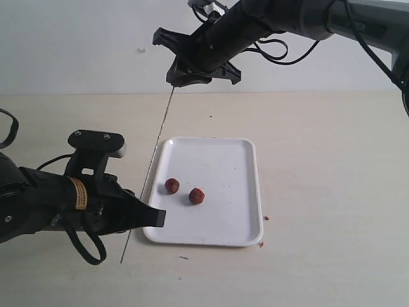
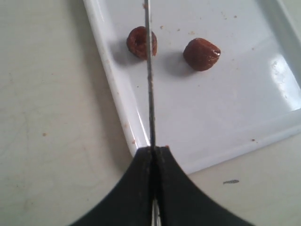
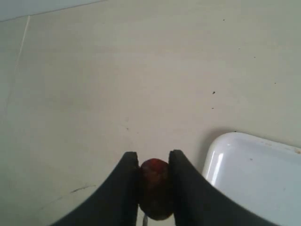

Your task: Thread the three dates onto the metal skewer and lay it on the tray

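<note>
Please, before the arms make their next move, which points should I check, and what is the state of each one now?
1. Left claw shut on the metal skewer: ok.
2. Right claw gripping one date between its fingers: ok.
3. Upper end of the skewer reaches the right claw, as the exterior view shows: ok.
4. Skewer tip has entered that date: cannot tell, the claw hides the contact.
5. The two other dates lie apart on the tray, free to pick: ok.
6. All three dates threaded: not ok, two are on the tray, off the skewer.
</note>
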Tool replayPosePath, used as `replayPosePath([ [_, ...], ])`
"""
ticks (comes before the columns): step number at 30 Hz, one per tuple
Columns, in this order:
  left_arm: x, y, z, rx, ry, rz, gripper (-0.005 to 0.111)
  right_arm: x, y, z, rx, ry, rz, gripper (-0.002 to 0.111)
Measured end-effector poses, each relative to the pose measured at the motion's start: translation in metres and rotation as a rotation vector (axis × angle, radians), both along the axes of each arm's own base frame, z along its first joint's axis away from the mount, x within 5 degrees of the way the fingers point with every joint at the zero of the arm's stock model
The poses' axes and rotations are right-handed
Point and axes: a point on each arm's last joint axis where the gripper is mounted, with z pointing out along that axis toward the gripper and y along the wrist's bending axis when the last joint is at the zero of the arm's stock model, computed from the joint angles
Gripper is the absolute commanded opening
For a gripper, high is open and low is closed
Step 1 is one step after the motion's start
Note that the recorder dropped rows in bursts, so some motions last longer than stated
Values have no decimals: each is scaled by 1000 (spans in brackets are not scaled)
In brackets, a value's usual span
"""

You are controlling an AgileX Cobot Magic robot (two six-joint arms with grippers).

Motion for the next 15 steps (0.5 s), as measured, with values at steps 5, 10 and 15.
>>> replayPosePath([
  [5,0,0,0,0,0,2,0,0,0,0,2,1,0,23],
  [10,0,1,0,7,3,-1,0,0,0,0,2,1,0,23],
  [15,0,1,0,9,1,-4,0,0,1,1,17,5,-3,23],
])
